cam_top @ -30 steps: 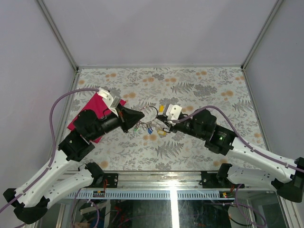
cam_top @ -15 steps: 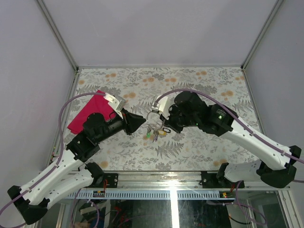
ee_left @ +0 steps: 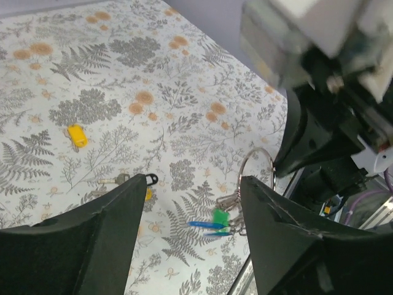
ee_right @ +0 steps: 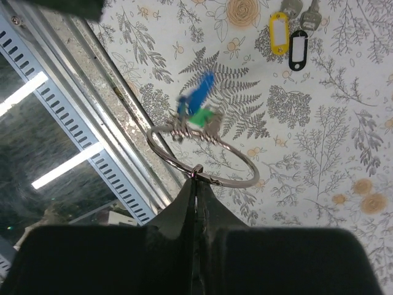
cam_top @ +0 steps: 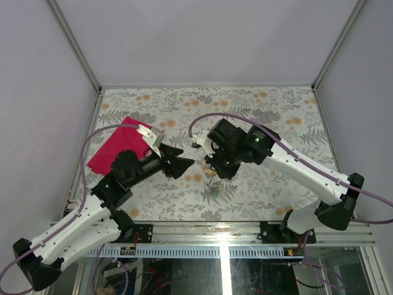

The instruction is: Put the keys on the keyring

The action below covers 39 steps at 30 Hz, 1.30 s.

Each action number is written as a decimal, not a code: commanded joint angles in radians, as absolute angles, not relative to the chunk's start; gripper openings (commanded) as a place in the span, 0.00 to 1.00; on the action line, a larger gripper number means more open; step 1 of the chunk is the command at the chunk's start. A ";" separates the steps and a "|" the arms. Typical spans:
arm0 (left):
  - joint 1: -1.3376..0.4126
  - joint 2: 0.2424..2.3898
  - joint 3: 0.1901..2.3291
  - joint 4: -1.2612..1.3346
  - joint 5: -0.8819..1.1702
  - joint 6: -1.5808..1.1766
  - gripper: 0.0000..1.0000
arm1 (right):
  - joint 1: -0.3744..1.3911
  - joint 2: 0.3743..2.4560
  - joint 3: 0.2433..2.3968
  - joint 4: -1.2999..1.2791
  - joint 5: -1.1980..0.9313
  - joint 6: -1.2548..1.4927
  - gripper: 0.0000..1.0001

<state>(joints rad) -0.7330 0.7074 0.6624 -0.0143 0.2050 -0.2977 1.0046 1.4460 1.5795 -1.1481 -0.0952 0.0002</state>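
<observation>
My right gripper [ee_right: 196, 179] is shut on the clasp of the keyring [ee_right: 236, 182], a thin silver wire loop held above the table. Keys with blue and green tags [ee_right: 196, 106] dangle from the ring, blurred. In the top view they hang at the keys [cam_top: 216, 189] below the right gripper [cam_top: 212, 168]. Two loose keys with a yellow tag [ee_right: 278, 31] and a black tag [ee_right: 298, 47] lie on the table. My left gripper [ee_left: 194, 181] is open with nothing between its fingers, just left of the keyring [ee_left: 255, 161]; the left gripper [cam_top: 189, 164] points at the right one.
A red cloth [cam_top: 116, 147] lies at the left behind the left arm. A separate yellow tag [ee_left: 76, 136] rests on the floral table cover [cam_top: 276, 104]. The metal rail of the table's near edge [ee_right: 92, 141] runs to one side of the hanging keys.
My left gripper has opened and moved lower. The right arm has swung over the middle, carrying the ring with its hanging keys nearer the front rail.
</observation>
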 commanded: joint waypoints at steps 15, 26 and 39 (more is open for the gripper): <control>-1.062 0.730 0.510 0.356 -0.005 0.170 0.75 | 0.800 1.455 1.528 -1.107 -0.423 0.114 0.00; -1.271 0.870 0.477 0.551 -0.195 0.365 0.74 | 0.799 1.400 1.518 -1.142 -0.457 0.143 0.00; -1.374 1.052 0.421 0.813 -0.405 0.606 0.64 | 0.799 1.393 1.538 -1.199 -0.486 0.140 0.00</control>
<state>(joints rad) -1.3678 1.0332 0.4339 0.6125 -0.3290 0.4988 0.8040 1.4300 1.5131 -1.1610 -0.4355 0.1249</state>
